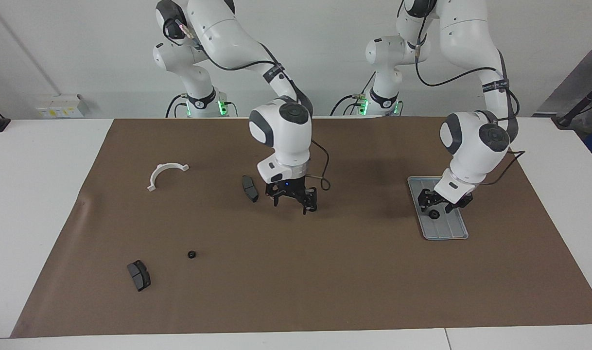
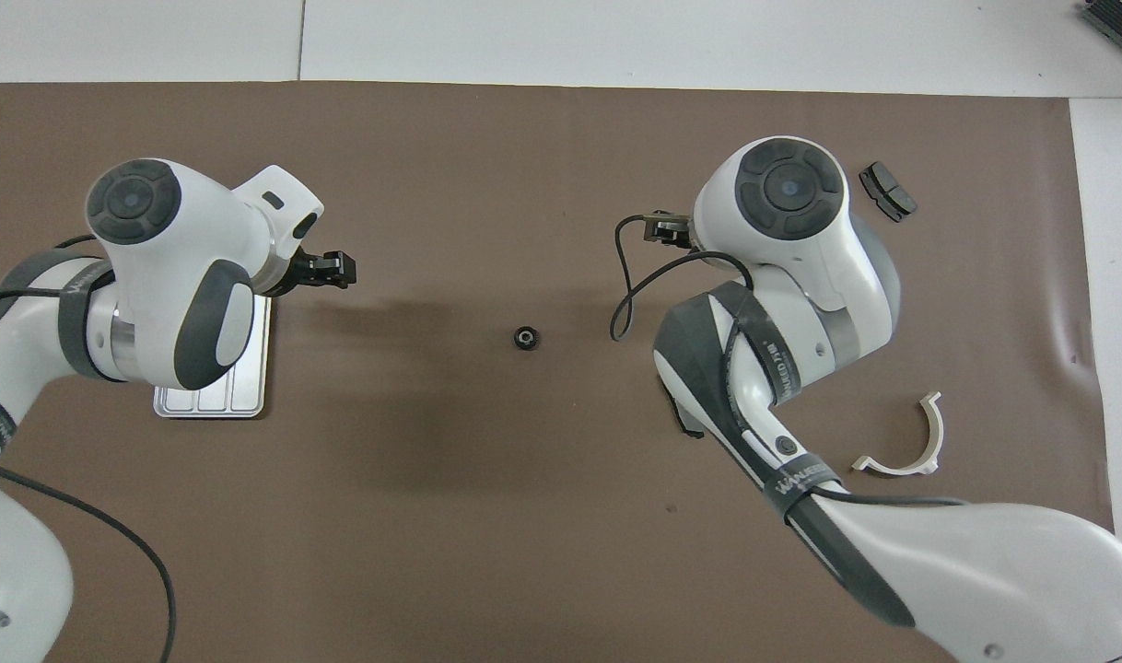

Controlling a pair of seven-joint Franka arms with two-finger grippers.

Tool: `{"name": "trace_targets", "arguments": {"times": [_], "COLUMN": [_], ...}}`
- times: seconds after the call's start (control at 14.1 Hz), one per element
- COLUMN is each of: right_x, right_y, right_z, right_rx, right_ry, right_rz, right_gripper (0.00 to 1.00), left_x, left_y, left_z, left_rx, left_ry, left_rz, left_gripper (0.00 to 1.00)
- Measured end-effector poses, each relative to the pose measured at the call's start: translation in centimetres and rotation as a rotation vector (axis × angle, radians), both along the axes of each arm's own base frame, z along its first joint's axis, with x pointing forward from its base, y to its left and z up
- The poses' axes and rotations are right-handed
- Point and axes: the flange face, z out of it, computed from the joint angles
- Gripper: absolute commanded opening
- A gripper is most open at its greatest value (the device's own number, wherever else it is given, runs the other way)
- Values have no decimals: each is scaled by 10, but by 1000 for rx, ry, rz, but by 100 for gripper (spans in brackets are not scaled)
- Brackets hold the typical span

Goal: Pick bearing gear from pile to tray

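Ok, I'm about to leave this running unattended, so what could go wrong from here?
1. One black ring lies in the tray right under the open left gripper. As the gripper pulls away, it could knock the ring out.
2. A second ring lies on the bare mat mid-table, well away from the tray. Being round, it may roll or slip when grasped.

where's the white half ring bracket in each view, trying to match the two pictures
Facing view: the white half-ring bracket lies toward the right arm's end, nearer to the robots than the corner dark pad.
Overhead view: the bracket lies low, again nearer than that pad.
Shared landmark: the corner dark pad.
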Motion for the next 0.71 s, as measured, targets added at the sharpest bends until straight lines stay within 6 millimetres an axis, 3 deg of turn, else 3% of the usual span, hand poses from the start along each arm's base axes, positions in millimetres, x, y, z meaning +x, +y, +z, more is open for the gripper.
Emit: {"name": "trace_targets", "arguments": {"times": [0.21,0.36,0.5,0.71], "right_x": [22,32,37,42], "right_y": [-78,-123,-137,-124], "right_z": [-10,-28,-63,-114], "right_rx": [34,53,50,45], "right_ry": [40,55,98,139], "right_rz": [166,230,253,280], "right_gripper": [100,100,100,100], "left_x": [-15,-24,-30,-34], "left_y": [-62,-97,-134,-179], "left_z": [10,17,19,6], "left_rx": [-12,-26,-41,-54], "left_ry": [-16,-27,-33,-25], "left_rz": [-26,-4,20,42], "left_gripper": [81,80,79,78]}}
